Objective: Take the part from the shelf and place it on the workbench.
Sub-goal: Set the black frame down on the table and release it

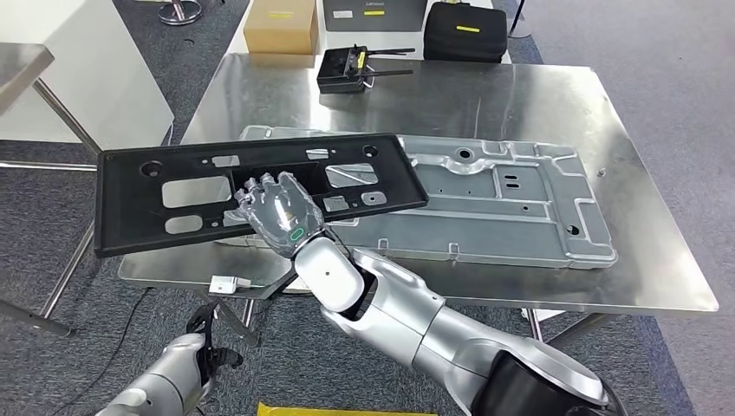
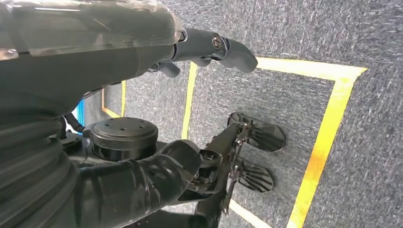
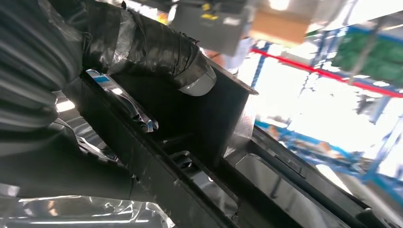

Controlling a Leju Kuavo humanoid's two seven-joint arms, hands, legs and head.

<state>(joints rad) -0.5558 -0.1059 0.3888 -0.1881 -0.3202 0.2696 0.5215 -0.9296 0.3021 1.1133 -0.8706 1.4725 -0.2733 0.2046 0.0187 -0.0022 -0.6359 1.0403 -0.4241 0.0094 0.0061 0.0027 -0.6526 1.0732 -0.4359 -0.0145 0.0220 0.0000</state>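
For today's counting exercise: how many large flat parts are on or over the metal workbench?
2: a black panel, which the right hand holds over the workbench's left part, and a silver sheet-metal panel lying flat beneath and to its right.

Long black perforated part (image 1: 251,186) lies tilted across the steel workbench (image 1: 520,95).

We are in a workshop or a robot test lab. In front of us stands a shiny steel workbench (image 1: 520,104) on thin metal legs. A big stamped metal plate (image 1: 520,204) lies on it at 3 o'clock. At 12 o'clock, past the bench, we see a brown cardboard box (image 1: 281,26), a black case (image 1: 466,31) with a yellow label, and a small black router (image 1: 345,69) with antennas. The floor is grey carpet (image 2: 370,142) with yellow tape lines (image 2: 328,137) marking out a square. Far off we see blurry blue racks (image 3: 332,47) under bright light.
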